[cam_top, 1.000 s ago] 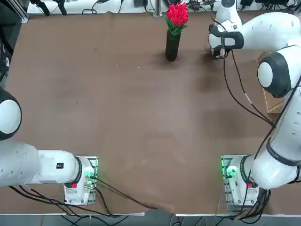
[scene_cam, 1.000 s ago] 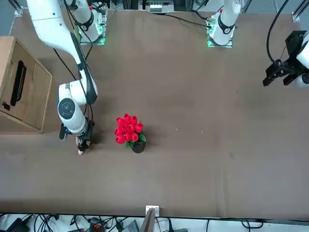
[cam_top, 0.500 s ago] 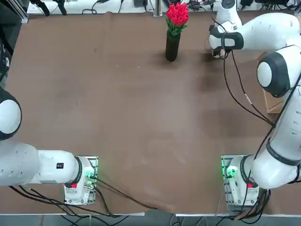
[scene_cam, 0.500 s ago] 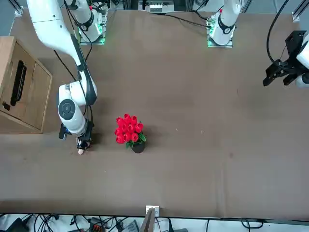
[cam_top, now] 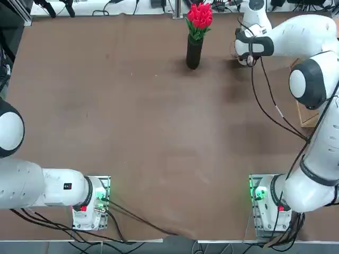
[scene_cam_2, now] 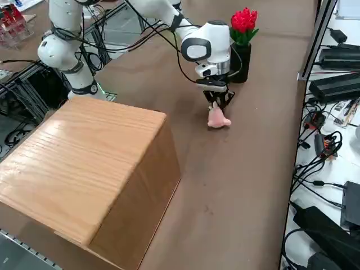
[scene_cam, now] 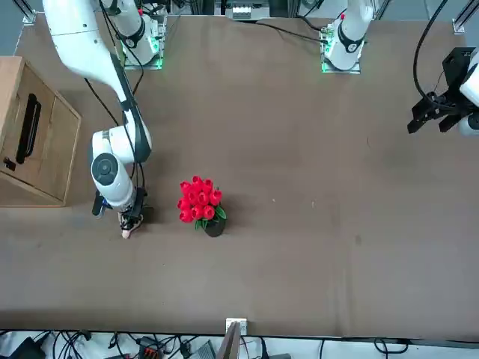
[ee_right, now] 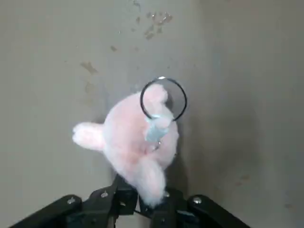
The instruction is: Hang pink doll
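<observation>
The pink doll (ee_right: 137, 142) is a small pale pink plush with a metal key ring (ee_right: 163, 99) on its top. My right gripper (ee_right: 149, 202) is shut on one of its stubby limbs. In the right side view the doll (scene_cam_2: 217, 118) hangs under the gripper (scene_cam_2: 218, 101), low over the brown table. Whether it touches the table cannot be told. From the front the doll (scene_cam: 126, 234) peeks out below the gripper (scene_cam: 129, 223). In the top view the gripper (cam_top: 245, 60) sits under the wrist, and the doll is hidden.
A black vase (scene_cam_2: 241, 64) with red tulips (scene_cam_2: 244, 19) stands close beside the gripper, also seen as the vase (cam_top: 194, 52) from above. A large wooden box (scene_cam_2: 84, 169) with a dark handle (scene_cam: 30, 127) stands on the table to my right.
The right wrist has shifted only very slightly. The fingers have closed on the doll at about the same spot.
</observation>
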{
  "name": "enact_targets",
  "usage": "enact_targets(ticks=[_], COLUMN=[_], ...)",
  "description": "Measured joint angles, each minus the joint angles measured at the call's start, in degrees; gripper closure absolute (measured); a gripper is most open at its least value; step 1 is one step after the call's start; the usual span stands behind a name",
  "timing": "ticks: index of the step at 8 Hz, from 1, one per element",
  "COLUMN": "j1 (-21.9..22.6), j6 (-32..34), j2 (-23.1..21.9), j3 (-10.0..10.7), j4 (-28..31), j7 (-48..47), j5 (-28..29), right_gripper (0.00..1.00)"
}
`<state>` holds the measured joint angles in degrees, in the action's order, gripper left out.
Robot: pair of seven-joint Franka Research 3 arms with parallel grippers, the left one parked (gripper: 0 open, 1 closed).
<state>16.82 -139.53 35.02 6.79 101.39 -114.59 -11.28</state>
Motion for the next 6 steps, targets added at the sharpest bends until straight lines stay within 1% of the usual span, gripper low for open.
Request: enact_targets(ticks=[1, 3, 4, 5, 6], j1=[0.1, 0.1, -0.1, -0.8, -2.5], j6=[2.5, 14.0, 18.8, 23.5, 27.7], j2=[-0.1, -1.4, -3.8, -7.4, -10.8], j3=[0.0, 0.1, 0.2, 0.6, 0.9], j4=[-0.4, -3.9, -5.6, -6.4, -6.4], j7=[-0.1, -0.2, 1.3, 5.2, 9.3], j5=[0.0, -0.3, -0.4, -0.4, -0.4], right_gripper=[0.95, 0.95, 0.95, 0.95, 0.95])
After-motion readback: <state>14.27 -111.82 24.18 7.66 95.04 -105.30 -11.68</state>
